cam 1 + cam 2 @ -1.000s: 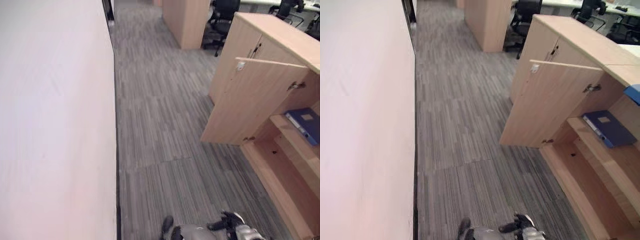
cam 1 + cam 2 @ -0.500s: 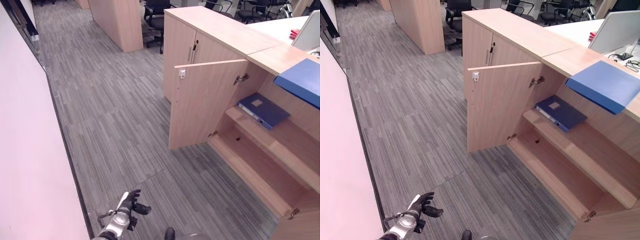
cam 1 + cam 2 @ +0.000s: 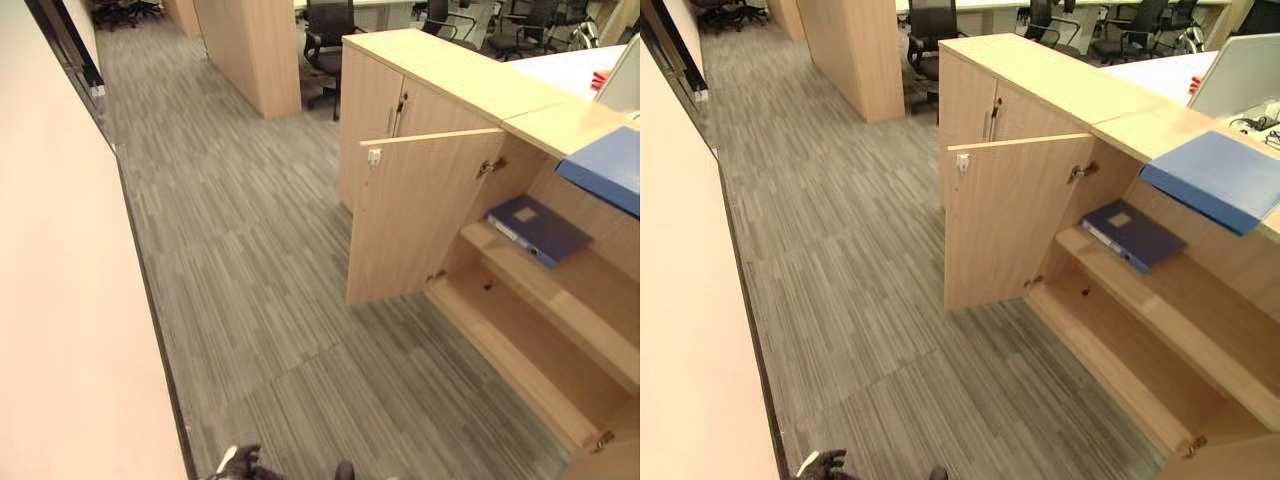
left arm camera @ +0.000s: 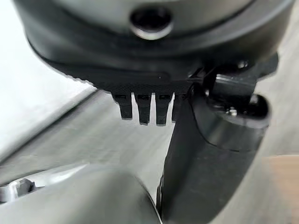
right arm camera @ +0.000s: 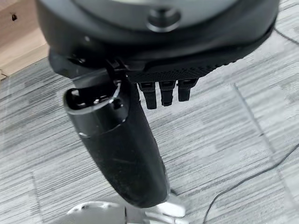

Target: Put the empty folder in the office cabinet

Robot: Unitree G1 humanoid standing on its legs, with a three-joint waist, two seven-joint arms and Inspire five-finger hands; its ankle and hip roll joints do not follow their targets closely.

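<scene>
Left hand [image 3: 238,464] hangs low at the view's bottom edge, fingers relaxed, holding nothing. Right hand [image 5: 140,93] likewise loose and empty above the grey carpet [image 3: 260,260]. Well away, one blue folder [image 3: 1225,178] lies on the counter [image 3: 1080,85] top; another folder [image 3: 1132,233] rests on the open cabinet's shelf [image 3: 1180,300], beside the swung-out door [image 3: 1005,220].

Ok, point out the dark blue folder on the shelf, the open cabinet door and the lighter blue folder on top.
dark blue folder [image 3: 1134,233], right eye view, cover.
open cabinet door [image 3: 1005,225], right eye view, door face.
lighter blue folder [image 3: 1220,178], right eye view, cover.
</scene>
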